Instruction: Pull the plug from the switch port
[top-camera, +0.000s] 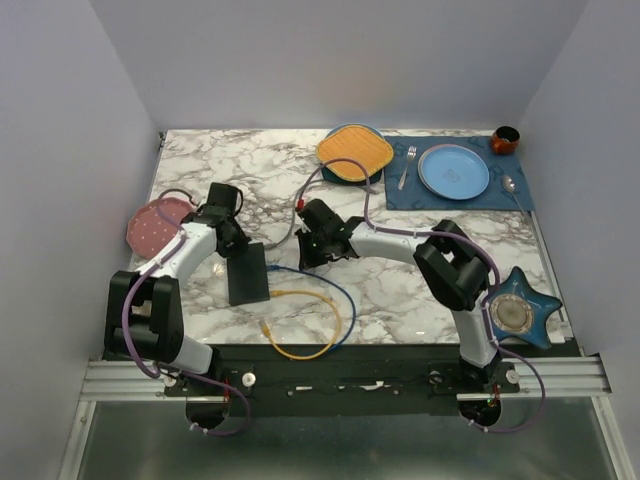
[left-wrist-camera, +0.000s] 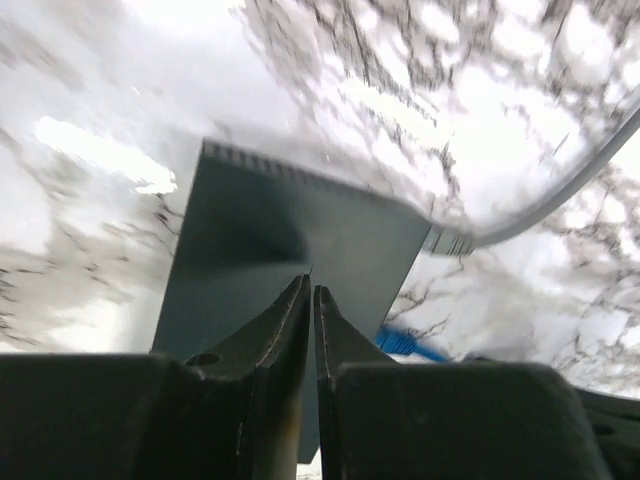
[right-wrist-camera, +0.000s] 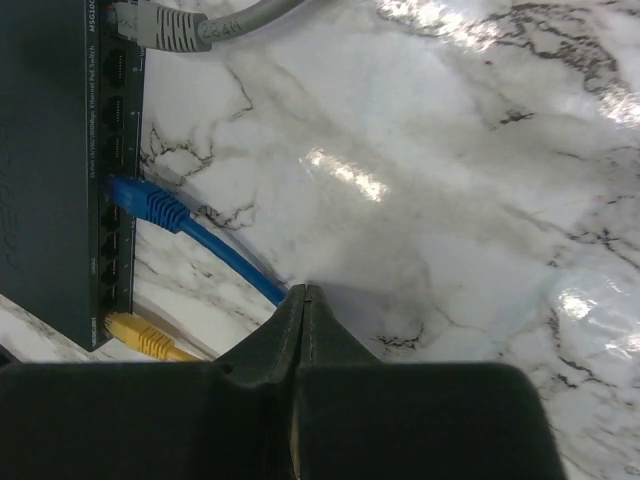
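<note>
Item: switch (top-camera: 248, 273), a flat black box at left-centre of the marble counter (top-camera: 420, 285), with its port edge facing right.

Ports occupied:
- grey plug (right-wrist-camera: 160, 28) at the far end
- blue plug (right-wrist-camera: 145, 203) mid-row
- yellow plug (right-wrist-camera: 140, 335) at the near end

All three are seated. The blue cable (top-camera: 338, 292) and yellow cable (top-camera: 300, 352) loop across the near counter.

Left fingers (left-wrist-camera: 298, 305): a thin slit apart, holding nothing, over the switch's top face. Contact cannot be told.

Right fingers (right-wrist-camera: 296, 305): pressed together, holding nothing, over bare counter just beside the blue cable and apart from the port edge.

Also present:
- pink plate (top-camera: 155, 222) at far left
- orange plate (top-camera: 353, 150) at the back
- blue plate (top-camera: 453, 171) on a blue placemat (top-camera: 395, 195)
- star-shaped dish (top-camera: 520, 310) at right
</note>
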